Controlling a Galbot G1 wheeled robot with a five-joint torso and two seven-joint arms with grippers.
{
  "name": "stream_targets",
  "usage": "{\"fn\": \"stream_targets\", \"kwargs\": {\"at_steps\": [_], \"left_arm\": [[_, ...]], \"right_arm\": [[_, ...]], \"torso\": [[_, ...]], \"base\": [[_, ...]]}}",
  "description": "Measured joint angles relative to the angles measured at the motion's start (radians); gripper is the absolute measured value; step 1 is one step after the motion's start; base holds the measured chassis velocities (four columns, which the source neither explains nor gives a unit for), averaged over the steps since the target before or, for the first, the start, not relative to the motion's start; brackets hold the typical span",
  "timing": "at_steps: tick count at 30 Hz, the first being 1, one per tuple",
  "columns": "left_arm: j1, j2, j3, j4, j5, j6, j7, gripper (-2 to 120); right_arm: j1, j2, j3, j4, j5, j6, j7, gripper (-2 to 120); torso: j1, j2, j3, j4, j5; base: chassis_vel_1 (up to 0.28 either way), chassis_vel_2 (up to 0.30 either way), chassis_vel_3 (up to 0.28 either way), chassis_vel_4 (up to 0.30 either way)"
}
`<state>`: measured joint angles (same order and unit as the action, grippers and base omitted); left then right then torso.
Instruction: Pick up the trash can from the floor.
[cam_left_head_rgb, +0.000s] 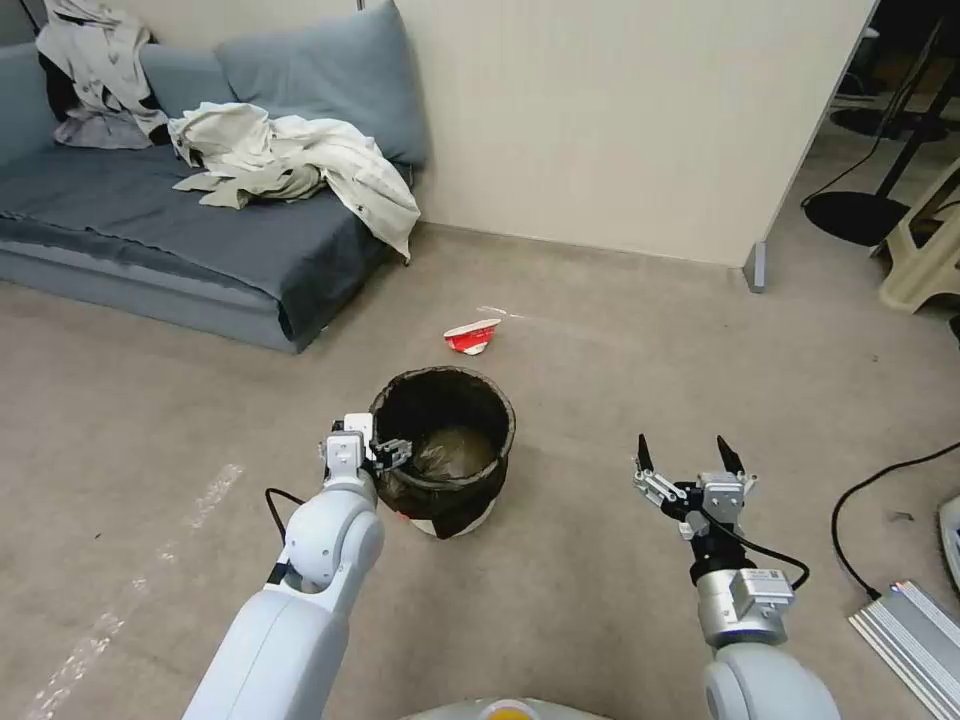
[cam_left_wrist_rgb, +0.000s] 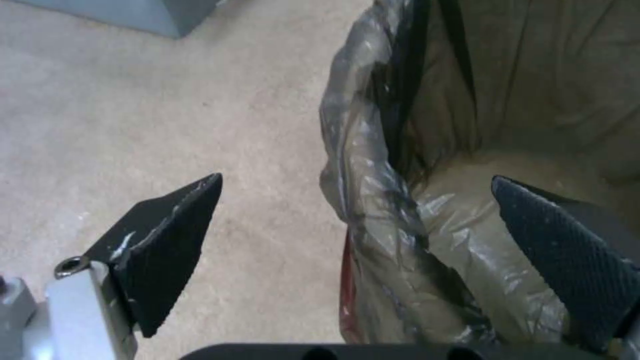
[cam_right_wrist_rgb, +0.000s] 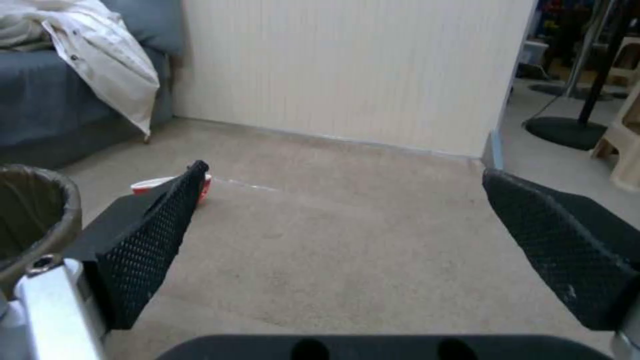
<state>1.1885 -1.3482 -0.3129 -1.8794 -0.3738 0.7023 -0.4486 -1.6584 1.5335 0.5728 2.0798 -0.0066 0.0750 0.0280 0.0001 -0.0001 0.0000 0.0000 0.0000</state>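
Note:
The trash can (cam_left_head_rgb: 445, 455), a small round white bucket lined with a dark bag folded over its rim, stands upright on the beige floor (cam_left_head_rgb: 600, 380). My left gripper (cam_left_head_rgb: 385, 452) is at the can's near-left rim and open. In the left wrist view the bagged rim (cam_left_wrist_rgb: 373, 200) passes between the two fingers, one finger (cam_left_wrist_rgb: 167, 240) outside the can and the other inside it, neither touching. My right gripper (cam_left_head_rgb: 688, 462) hovers open over bare floor to the right of the can, holding nothing. The can's rim (cam_right_wrist_rgb: 33, 210) shows at the edge of the right wrist view.
A crushed red-and-white carton (cam_left_head_rgb: 472, 335) lies on the floor beyond the can. A grey sofa (cam_left_head_rgb: 180, 230) with crumpled clothes stands at the back left. A wall (cam_left_head_rgb: 620, 120) runs behind. A black cable (cam_left_head_rgb: 880, 500) and a metal box (cam_left_head_rgb: 915, 630) lie at right.

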Motion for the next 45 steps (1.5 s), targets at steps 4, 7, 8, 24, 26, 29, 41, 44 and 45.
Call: {"fn": "stream_targets", "kwargs": {"at_steps": [4, 7, 8, 24, 26, 29, 41, 44, 45], "left_arm": [[-0.003, -0.005, 0.004, 0.007, -0.008, 0.011, 0.0, 100], [-0.007, -0.006, 0.005, 0.013, -0.019, 0.023, -0.001, 100], [-0.008, -0.006, 0.005, 0.015, -0.026, 0.029, -0.003, 100], [-0.031, -0.007, 0.01, 0.037, -0.094, 0.035, -0.031, 100], [-0.028, -0.008, 0.012, 0.038, -0.099, 0.035, -0.031, 96], [-0.024, -0.009, 0.013, 0.038, -0.105, 0.035, -0.031, 91], [-0.016, -0.009, 0.013, 0.033, -0.122, 0.034, -0.031, 47], [-0.014, -0.01, 0.013, 0.031, -0.123, 0.034, -0.03, 36], [-0.014, -0.011, 0.013, 0.031, -0.123, 0.034, -0.031, 31]], "right_arm": [[0.002, -0.001, 0.0, -0.003, 0.003, 0.002, -0.001, 100], [0.002, -0.001, 0.0, -0.006, 0.006, 0.006, -0.001, 100], [0.001, -0.002, 0.0, -0.008, 0.008, 0.008, -0.002, 100], [0.004, -0.005, -0.007, -0.022, 0.018, 0.015, -0.004, 100], [0.004, -0.005, -0.007, -0.022, 0.019, 0.015, -0.004, 100], [0.005, -0.005, -0.007, -0.022, 0.021, 0.015, -0.004, 100], [0.01, -0.007, -0.01, -0.031, 0.026, 0.02, -0.005, 100], [0.01, -0.007, -0.01, -0.032, 0.026, 0.021, -0.006, 100], [0.011, -0.007, -0.01, -0.033, 0.026, 0.021, -0.006, 100]], "torso": [[0.0, 0.0, 0.0, 0.0, 0.0], [0.0, 0.0, 0.0, 0.0, 0.0], [0.0, 0.0, 0.0, 0.0, 0.0], [0.0, 0.0, 0.0, 0.0, 0.0], [0.0, 0.0, 0.0, 0.0, 0.0], [0.0, 0.0, 0.0, 0.0, -0.0001], [0.0, 0.0, 0.0, 0.0, 0.0], [0.0, 0.0, 0.0, 0.0001, 0.0], [0.0, 0.0, 0.0, 0.0, 0.0]], "base": [[0.0, 0.0, 0.0, 0.0], [0.0, 0.0, 0.0, 0.0], [0.0, 0.0, 0.0, 0.0], [0.0, 0.0, 0.0, 0.0], [0.0, 0.0, 0.0, 0.0], [0.0, 0.0, 0.0, 0.0], [0.0, 0.0, 0.0, 0.0], [0.0, 0.0, 0.0, 0.0], [0.0, 0.0, 0.0, 0.0]]}}
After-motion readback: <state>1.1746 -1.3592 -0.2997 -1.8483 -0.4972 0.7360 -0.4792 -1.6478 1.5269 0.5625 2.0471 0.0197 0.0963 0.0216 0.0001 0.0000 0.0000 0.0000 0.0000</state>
